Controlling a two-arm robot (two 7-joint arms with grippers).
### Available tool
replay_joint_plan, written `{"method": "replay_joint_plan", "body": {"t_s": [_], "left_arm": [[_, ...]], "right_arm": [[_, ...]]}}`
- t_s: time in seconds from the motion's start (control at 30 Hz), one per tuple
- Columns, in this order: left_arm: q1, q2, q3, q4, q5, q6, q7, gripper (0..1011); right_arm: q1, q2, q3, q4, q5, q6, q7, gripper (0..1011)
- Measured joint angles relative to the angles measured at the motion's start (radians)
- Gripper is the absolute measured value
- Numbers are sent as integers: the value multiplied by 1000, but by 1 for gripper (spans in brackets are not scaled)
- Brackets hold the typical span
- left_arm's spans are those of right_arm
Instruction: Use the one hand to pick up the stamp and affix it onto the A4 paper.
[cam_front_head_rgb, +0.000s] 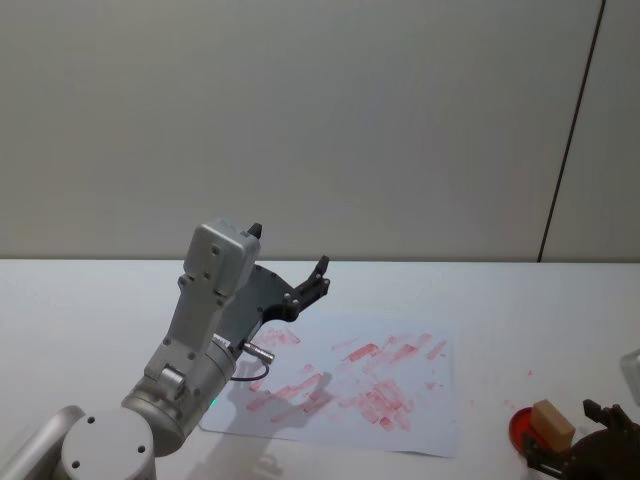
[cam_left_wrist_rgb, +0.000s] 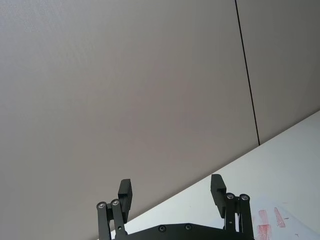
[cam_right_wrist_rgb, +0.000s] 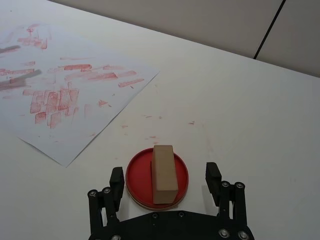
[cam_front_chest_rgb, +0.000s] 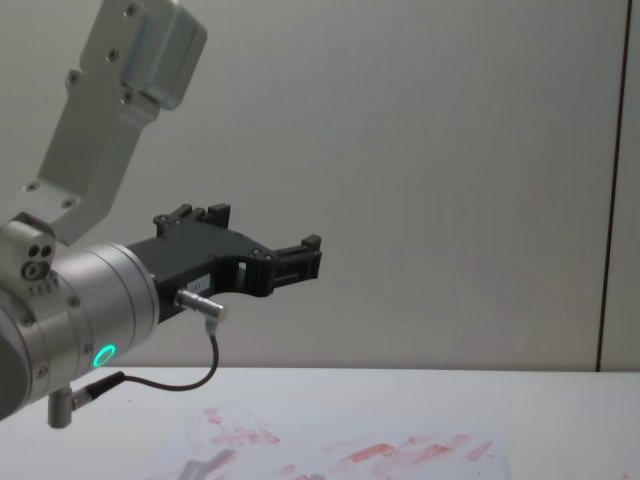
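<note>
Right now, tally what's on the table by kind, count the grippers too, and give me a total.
stamp: 1
red round pad under the stamp: 1
A4 paper: 1
grippers: 2, the left gripper and the right gripper, both open
Total: 5

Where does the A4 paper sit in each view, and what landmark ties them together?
Head view: A4 paper at lower centre.
Left wrist view: A4 paper in the picture's lower right corner.
Right wrist view: A4 paper in the picture's upper left.
Chest view: A4 paper along the bottom edge.
Shared landmark: the dark wall seam.
</note>
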Motion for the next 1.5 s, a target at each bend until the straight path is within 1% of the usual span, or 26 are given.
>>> {"method": "replay_joint_plan", "body": {"t_s": [0.07, 0.1, 0.13, 0.17, 0.3, 0.4, 0.53, 0.57, 0.63, 0.67, 0.7, 0.77, 0.83, 0.93, 1.13, 1.27, 1.43, 1.5], "left_arm": [[0, 0, 0, 0, 0, 0, 0, 1002], [0, 0, 0, 0, 0, 0, 0, 1002], [0, 0, 0, 0, 0, 0, 0, 1003], [0, 0, 0, 0, 0, 0, 0, 1002], [0, 0, 0, 0, 0, 0, 0, 1002], [0, 0, 0, 0, 0, 0, 0, 1002], [0, 0, 0, 0, 0, 0, 0, 1002], [0, 0, 0, 0, 0, 0, 0, 1002], [0, 0, 0, 0, 0, 0, 0, 1003], [0, 0, 0, 0, 0, 0, 0, 1003], [0, 0, 0, 0, 0, 0, 0, 1002], [0, 0, 0, 0, 0, 0, 0, 1002], [0, 0, 0, 0, 0, 0, 0, 1002], [0, 0, 0, 0, 0, 0, 0, 1002], [0, 0, 0, 0, 0, 0, 0, 1003], [0, 0, 0, 0, 0, 0, 0, 1002], [0, 0, 0, 0, 0, 0, 0, 1003], [0, 0, 0, 0, 0, 0, 0, 1003]], "right_arm": [[2, -2, -1, 3, -3, 1, 1, 995], [3, -3, -2, 4, -3, 2, 2, 965], [5, -5, -2, 6, -5, 3, 2, 965], [6, -6, -3, 7, -6, 3, 3, 927], [11, -10, -5, 13, -11, 5, 4, 831], [13, -12, -6, 15, -12, 6, 5, 729], [15, -14, -7, 17, -15, 7, 6, 623], [15, -14, -7, 18, -15, 7, 6, 564], [16, -15, -7, 19, -16, 8, 6, 534], [16, -15, -7, 19, -17, 8, 6, 485], [17, -16, -8, 20, -17, 8, 6, 464], [17, -16, -8, 20, -18, 8, 6, 389], [18, -16, -8, 21, -18, 8, 7, 343], [18, -17, -8, 22, -19, 9, 7, 234], [20, -19, -8, 22, -20, 6, 8, 219], [27, -24, -8, 24, -22, -8, 8, 219], [48, -39, -10, 24, -24, -35, 12, 220], [63, -51, -14, 24, -24, -49, 19, 220]]}}
